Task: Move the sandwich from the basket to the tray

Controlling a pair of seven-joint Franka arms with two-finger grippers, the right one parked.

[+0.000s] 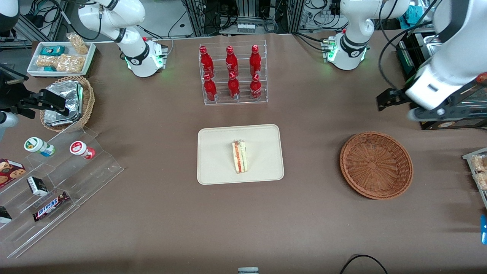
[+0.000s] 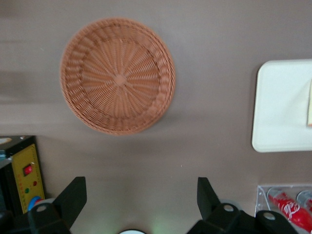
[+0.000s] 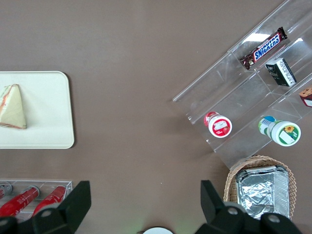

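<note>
The sandwich [image 1: 239,156], a pale bread wedge with red and green filling, lies on the cream tray [image 1: 217,152] at mid-table. It also shows on the tray [image 3: 48,107] as a triangle, the sandwich [image 3: 12,107], in the right wrist view. The reddish-brown wicker basket [image 1: 376,164] sits toward the working arm's end with nothing in it. My gripper [image 1: 385,101] hangs high over the table, farther from the front camera than the basket. It is open and holds nothing. In the left wrist view the gripper [image 2: 141,190] is apart from the basket [image 2: 118,76] and the tray [image 2: 282,107].
A clear rack of red bottles [image 1: 233,74] stands farther back than the tray. Toward the parked arm's end are a stepped acrylic shelf with snacks [image 1: 57,182], a small pale basket of foil packs [image 1: 68,102] and a white tray of snack bags [image 1: 61,57]. A yellow-panelled box [image 2: 27,173] sits near my gripper.
</note>
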